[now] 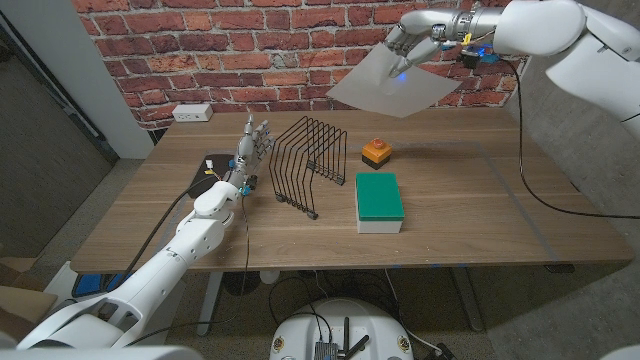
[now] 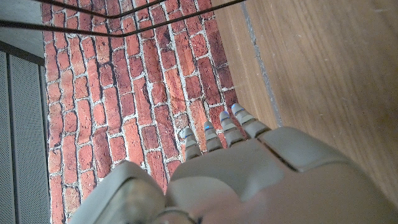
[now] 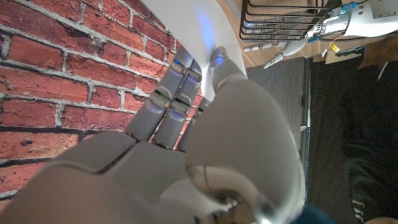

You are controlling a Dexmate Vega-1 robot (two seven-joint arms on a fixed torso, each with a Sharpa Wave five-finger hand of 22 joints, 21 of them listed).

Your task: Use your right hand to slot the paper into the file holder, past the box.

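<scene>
My right hand [image 1: 420, 42] is raised high over the table's far right and pinches a white sheet of paper [image 1: 392, 86] at its upper corner; the sheet hangs tilted in the air. The right wrist view shows the fingers [image 3: 180, 87] pressed on the paper [image 3: 186, 25]. A black wire file holder [image 1: 308, 163] stands at mid-table, well below and left of the sheet. The green and white box [image 1: 380, 201] lies just right of the holder. My left hand [image 1: 250, 150] stands at the holder's left side, fingers straight and together, holding nothing.
A small orange and black object [image 1: 376, 152] sits behind the box. A white power strip [image 1: 192, 113] lies at the table's far left corner against the brick wall [image 1: 250, 50]. Cables run along my left arm and off the right arm.
</scene>
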